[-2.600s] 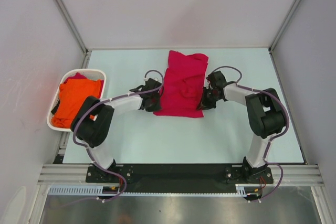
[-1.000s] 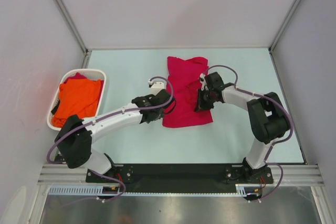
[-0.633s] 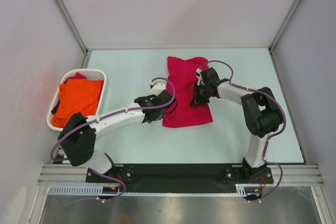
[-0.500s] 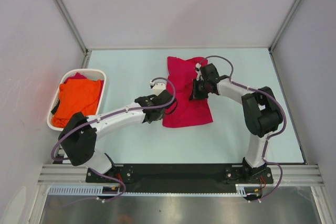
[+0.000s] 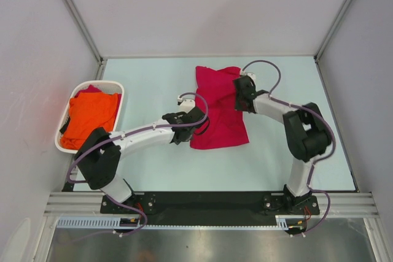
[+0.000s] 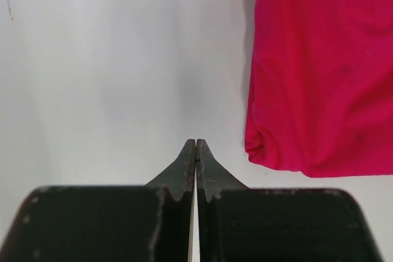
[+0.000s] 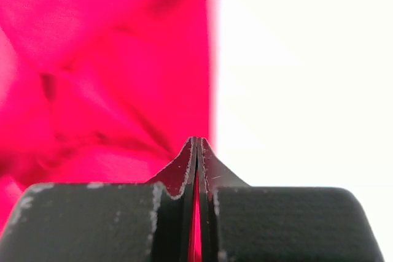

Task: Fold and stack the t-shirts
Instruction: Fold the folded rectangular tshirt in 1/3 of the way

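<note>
Right gripper (image 7: 196,142), fingers pressed together over the crimson t-shirt (image 5: 215,121) at its upper right, could snag and rumple the fold if dragged.

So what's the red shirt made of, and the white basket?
The red shirt looks like soft, matte cloth, maybe cotton: it wrinkles and its folded edges are rounded. The white basket looks like hard plastic, since its smooth rim keeps a stiff oval shape. The exact kind can't be told.
</note>
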{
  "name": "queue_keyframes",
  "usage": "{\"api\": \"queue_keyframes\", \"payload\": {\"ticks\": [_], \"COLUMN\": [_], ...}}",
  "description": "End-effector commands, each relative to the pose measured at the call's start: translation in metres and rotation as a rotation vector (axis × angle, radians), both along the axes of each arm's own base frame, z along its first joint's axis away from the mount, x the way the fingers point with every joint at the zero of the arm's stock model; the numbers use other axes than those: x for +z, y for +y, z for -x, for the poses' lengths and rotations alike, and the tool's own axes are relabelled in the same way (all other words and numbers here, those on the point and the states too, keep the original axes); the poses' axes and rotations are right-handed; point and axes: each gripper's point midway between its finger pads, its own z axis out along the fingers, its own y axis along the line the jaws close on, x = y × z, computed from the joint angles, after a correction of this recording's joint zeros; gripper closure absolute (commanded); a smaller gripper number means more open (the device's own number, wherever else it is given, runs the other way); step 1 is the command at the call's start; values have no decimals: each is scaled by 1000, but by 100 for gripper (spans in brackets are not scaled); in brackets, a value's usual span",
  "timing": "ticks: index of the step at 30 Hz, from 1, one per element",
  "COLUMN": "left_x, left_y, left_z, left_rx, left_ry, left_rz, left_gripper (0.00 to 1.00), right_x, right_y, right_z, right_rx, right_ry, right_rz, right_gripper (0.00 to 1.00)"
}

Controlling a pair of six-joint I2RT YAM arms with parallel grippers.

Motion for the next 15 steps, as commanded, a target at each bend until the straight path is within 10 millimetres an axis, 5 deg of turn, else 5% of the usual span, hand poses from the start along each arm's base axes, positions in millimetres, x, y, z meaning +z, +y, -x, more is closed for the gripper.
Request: {"api": "queue_keyframes", "payload": {"ticks": [1,3,5,6,7,9,11,15], "left_x": [14,7,-2,-8,-13,-23,-31,-46], "left_y": [5,9,9,8,8,0,-5,-14], "left_z": [-8,-6,-4,-2,1,3,4,8], "left_rx": [46,52,55,53,52,43,41,38], "left_ry": [-66,-57,-44,-24,-10,17,28,72], "left_rz": [8,4,11,14,14,47,81,159], "left_gripper": [100,96,77,62,36,12,4,2], "right_x": [102,135,125,120,116,106,89,61], "right_y": [-71,-77,-93,-90,-101,-97,-97,-77], "right_z": [17,36,58,67,81,96,113,135], "right_rx": [-258,-237,-234,-202,-212,-177,-157,-97], "right_ry": [-336,-393,-349,-316,-290,-229,-160,-38], "right_rz": [112,20,-15,-69,-91,-177,-258,-438], "right_gripper": [100,92,72,68,58,32,17,13]}}
